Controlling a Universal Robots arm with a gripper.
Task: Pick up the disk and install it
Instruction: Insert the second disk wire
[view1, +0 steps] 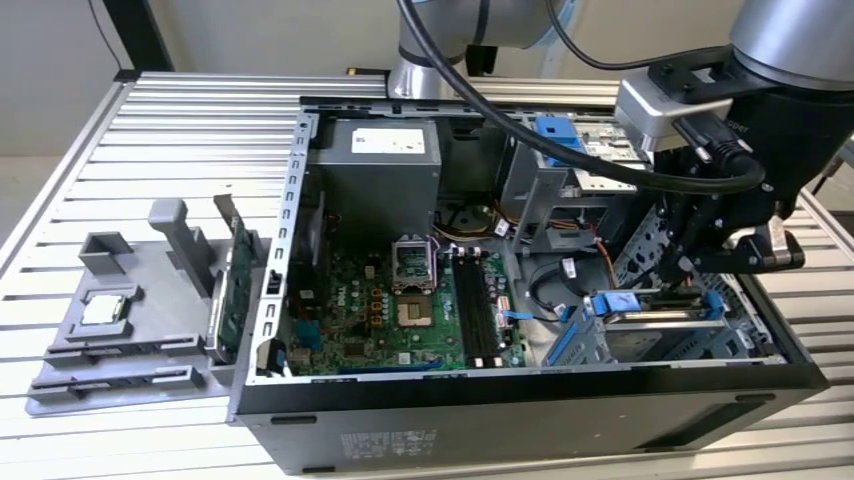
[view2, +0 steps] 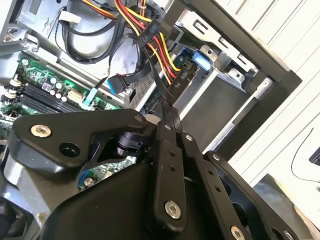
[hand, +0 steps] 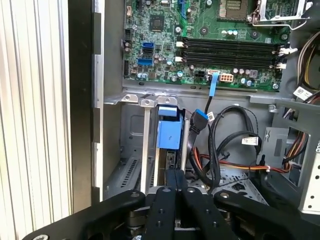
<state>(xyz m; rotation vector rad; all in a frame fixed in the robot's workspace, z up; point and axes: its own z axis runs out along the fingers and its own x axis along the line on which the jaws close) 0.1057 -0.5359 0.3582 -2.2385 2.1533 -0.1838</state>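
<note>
The disk (view1: 657, 318) lies in the drive bay at the exterior view's right end of the open computer case (view1: 534, 410). Its silver top and blue carrier rail (view1: 621, 303) show there. In the first wrist view its blue carrier (hand: 167, 132) sits between the bay's metal guides. My gripper (view1: 683, 285) hangs straight over the disk, fingers pressed together with nothing visible between them. In the first wrist view the gripper (hand: 175, 174) ends right at the carrier's edge. In the second wrist view the gripper (view2: 167, 105) points past a bundle of cables.
The green motherboard (view1: 400, 300) fills the case floor, with black and coloured cables (hand: 225, 145) beside the bay. A grey power supply (view1: 374, 160) stands at the back. Outside the case, a grey fixture (view1: 134, 300) holds a small silver chip (view1: 107, 308).
</note>
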